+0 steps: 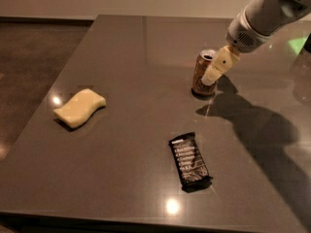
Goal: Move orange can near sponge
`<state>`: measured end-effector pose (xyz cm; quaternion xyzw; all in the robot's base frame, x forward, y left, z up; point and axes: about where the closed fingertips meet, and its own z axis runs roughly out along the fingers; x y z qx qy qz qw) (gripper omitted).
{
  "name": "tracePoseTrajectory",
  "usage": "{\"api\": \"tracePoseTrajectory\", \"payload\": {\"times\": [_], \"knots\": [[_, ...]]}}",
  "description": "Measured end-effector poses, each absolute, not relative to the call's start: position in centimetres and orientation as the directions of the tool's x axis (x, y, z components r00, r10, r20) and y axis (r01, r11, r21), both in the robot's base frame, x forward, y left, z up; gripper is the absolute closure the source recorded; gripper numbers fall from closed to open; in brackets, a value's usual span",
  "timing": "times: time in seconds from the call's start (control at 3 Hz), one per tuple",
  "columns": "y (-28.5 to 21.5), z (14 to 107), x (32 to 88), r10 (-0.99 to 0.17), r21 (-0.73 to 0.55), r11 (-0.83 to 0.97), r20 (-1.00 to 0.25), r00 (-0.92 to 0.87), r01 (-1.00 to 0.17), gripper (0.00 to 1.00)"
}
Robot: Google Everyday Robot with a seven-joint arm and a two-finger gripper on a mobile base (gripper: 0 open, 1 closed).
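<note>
Dark surface [121,188]: can [199,76] upright, hand [214,71] at its right side, open. Sponge [80,108] well apart, left.

Tool [210,77] low at upper right

Single cam view. Elevated pos., tilted down obliquely at table [146,52] from near-edge side, facing far wall. Mid-range: most of tabletop in frame, near edge along bottom, right side cut off by frame. Floor visible at left, wall past far edge. Arm enters from upper-right corner; gripper [216,69] in upper-right area, at right side of orange can [198,76].
</note>
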<state>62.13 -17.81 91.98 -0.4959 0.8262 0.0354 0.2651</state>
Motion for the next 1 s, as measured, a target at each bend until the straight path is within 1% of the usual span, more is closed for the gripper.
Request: {"api": "tracePoseTrajectory", "payload": {"times": [0.33, 1.0], "knots": [[-15.87, 91.55, 62.30, -0.813, -0.194, 0.469, -0.477, -0.335, -0.862, 0.10], [-14.91, 91.79, 62.14, -0.819, -0.194, 0.444, -0.483, -0.309, -0.875, 0.56]]}}
